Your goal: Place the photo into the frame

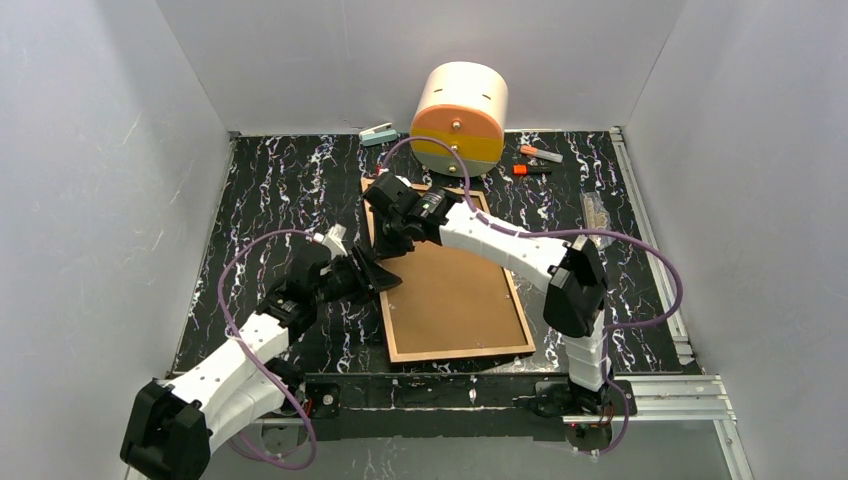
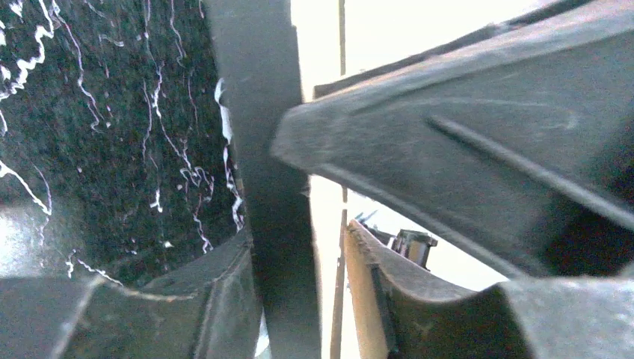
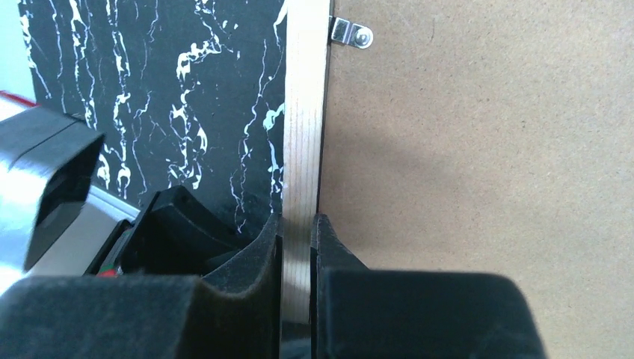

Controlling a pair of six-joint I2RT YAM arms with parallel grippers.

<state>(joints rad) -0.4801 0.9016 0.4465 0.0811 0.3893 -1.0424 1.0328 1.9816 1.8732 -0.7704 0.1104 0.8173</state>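
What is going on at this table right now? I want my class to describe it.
Two robot arms are working on the frame, which is face down, its left side held up off the table, with its brown backing board up. The right gripper pinches the wooden rim on the frame's left side between its fingers. The left gripper sits at that same side, nearer the arms' bases; whether it grips cannot be told. The photo is not in sight.

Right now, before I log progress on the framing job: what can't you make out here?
- The photo: in no view; the backing board fills the frame in the top view.
- Left gripper: whether it has hold of the rim is unclear; left wrist view too close, washed by glare.
- Orange-tipped items: too small in the top view to identify.
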